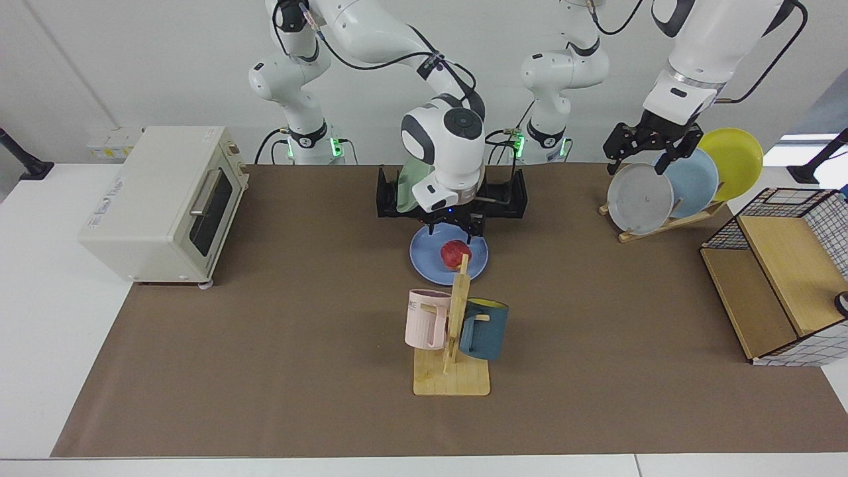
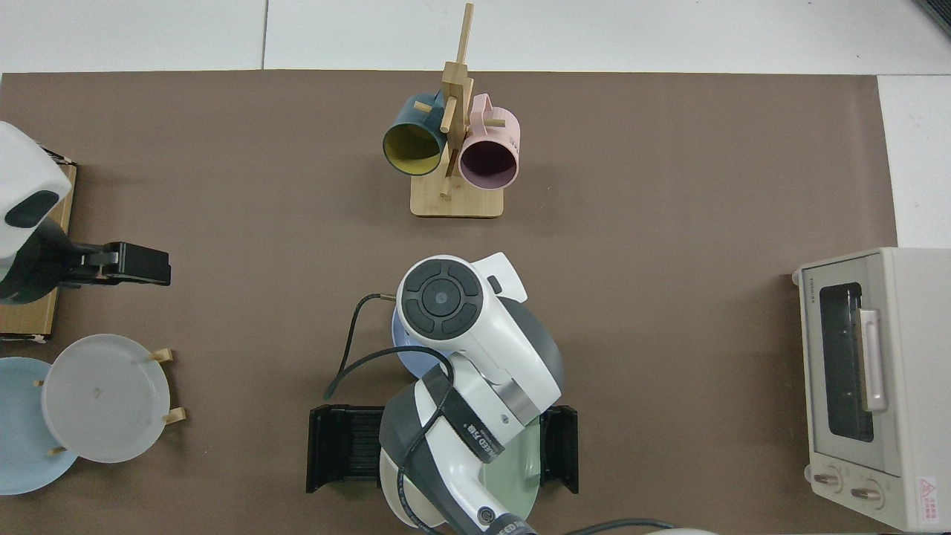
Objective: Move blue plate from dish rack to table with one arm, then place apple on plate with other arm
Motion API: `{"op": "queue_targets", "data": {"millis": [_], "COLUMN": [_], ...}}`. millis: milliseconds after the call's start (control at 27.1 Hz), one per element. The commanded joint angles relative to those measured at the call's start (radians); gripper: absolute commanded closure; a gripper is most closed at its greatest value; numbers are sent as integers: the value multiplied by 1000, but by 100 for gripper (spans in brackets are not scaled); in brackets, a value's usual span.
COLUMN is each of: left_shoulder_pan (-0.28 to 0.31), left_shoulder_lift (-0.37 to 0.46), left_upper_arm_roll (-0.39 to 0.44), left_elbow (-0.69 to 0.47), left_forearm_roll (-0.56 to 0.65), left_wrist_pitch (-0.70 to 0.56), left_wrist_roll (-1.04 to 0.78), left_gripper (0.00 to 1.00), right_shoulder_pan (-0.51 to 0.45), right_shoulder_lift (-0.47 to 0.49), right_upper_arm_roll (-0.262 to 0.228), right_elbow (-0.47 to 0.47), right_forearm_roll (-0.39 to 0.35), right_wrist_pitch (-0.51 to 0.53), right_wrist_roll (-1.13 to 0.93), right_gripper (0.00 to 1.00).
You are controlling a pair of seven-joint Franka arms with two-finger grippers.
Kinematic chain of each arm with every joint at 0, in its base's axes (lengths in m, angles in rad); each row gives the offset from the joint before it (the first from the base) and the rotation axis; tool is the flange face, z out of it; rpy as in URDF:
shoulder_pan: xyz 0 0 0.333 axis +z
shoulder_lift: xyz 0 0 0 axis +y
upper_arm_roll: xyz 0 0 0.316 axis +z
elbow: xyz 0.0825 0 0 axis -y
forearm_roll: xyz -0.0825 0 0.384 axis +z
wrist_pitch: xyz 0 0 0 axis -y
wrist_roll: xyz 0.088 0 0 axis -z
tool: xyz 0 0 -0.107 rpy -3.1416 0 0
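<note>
The blue plate (image 1: 424, 262) lies flat on the brown mat of the table (image 1: 265, 344), just in front of the black dish rack (image 1: 511, 196). The red apple (image 1: 454, 253) rests on the plate. My right gripper (image 1: 452, 232) hangs open a little above the apple, holding nothing. In the top view the right arm covers the apple and most of the blue plate (image 2: 402, 351). My left gripper (image 1: 636, 156) waits open high over the mat, in front of the grey plate at the wooden stand, and the left gripper (image 2: 160, 266) shows in the top view too.
A green plate (image 1: 406, 177) stands in the dish rack (image 2: 345, 449). A wooden mug tree (image 1: 452, 331) with pink and dark blue mugs stands close in front of the plate. Grey (image 1: 639, 199), pale blue and yellow plates lean on a wood stand. There is a toaster oven (image 1: 165, 202) and a wire-and-wood shelf (image 1: 782, 285).
</note>
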Motion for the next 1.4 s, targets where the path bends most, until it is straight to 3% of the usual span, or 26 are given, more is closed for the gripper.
{"op": "queue_targets", "data": {"millis": [0, 184, 516, 995, 1363], "left_shoulder_pan": [-4, -6, -6, -10, -10], "left_shoulder_lift": [-2, -2, -2, -1, -1], "left_upper_arm_roll": [6, 6, 6, 4, 2], "left_elbow": [2, 2, -4, -9, -12], "left_forearm_roll": [-4, -4, -4, -4, -4], "left_wrist_pitch": [-16, -16, -16, -16, -8], "left_wrist_roll": [14, 14, 12, 4, 4], "left_gripper": [0, 0, 0, 0, 0], "right_shoulder_pan": [-70, -134, -234, -495, -630], "right_shoulder_lift": [-79, -167, -262, -351, -365], "right_upper_arm_roll": [10, 2, -68, -93, -91], "right_elbow": [47, 47, 92, 84, 84], "right_forearm_roll": [12, -2, -1, -2, 12], "right_wrist_pitch": [-105, -181, -317, -349, -394], "right_wrist_roll": [-99, -230, -530, -1030, -1115], "right_gripper": [0, 0, 0, 0, 0]}}
